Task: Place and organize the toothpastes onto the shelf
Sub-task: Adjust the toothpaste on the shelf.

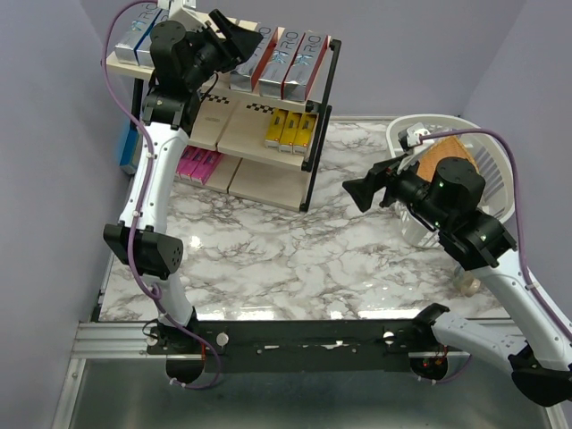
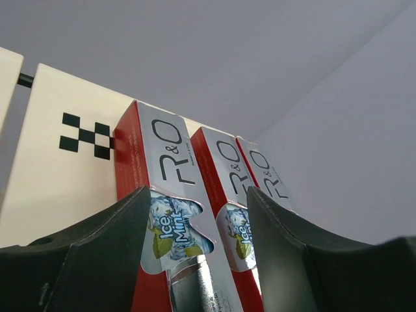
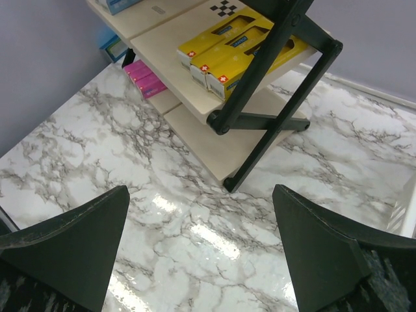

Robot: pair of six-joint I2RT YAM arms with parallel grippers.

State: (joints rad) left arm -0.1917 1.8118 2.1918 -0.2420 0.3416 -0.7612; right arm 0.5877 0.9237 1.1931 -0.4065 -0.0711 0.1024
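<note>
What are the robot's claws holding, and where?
The left gripper straddles the near end of a red-and-silver toothpaste box, though we cannot tell if it grips; the right gripper is empty.

Bright, even overhead light — white glare on the glossy marble table (image 3: pixel 162 201), shadows soft

On the shelf (image 1: pixel 237 130)'s top tier, the left gripper (image 2: pixel 198 195) straddles a red-and-silver box (image 2: pixel 170 214) cut off by the bottom edge; we cannot tell if it grips. At the shelf's left end, the left arm (image 1: pixel 156 170) half hides a blue box (image 1: pixel 128 147).
</note>
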